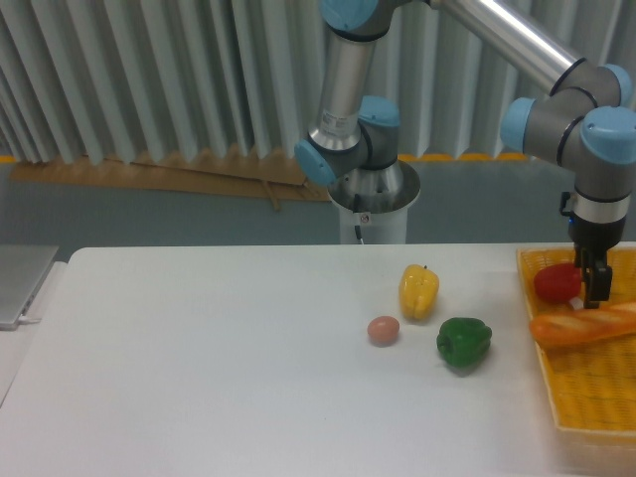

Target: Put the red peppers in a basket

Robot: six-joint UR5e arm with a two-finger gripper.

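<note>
The red pepper (556, 283) lies inside the yellow-orange mesh basket (588, 390) near its back left corner, just behind a baguette (586, 326). My gripper (596, 286) hangs over the basket right beside the pepper, on its right side. Its dark fingers (600, 281) stand open and the pepper sits free to their left, no longer between them.
On the white table left of the basket stand a yellow pepper (418, 291), a green pepper (463, 342) and a small pinkish-brown egg-shaped object (384, 330). The arm's base (373, 199) rises behind the table. A grey flat object (20, 283) lies at the far left.
</note>
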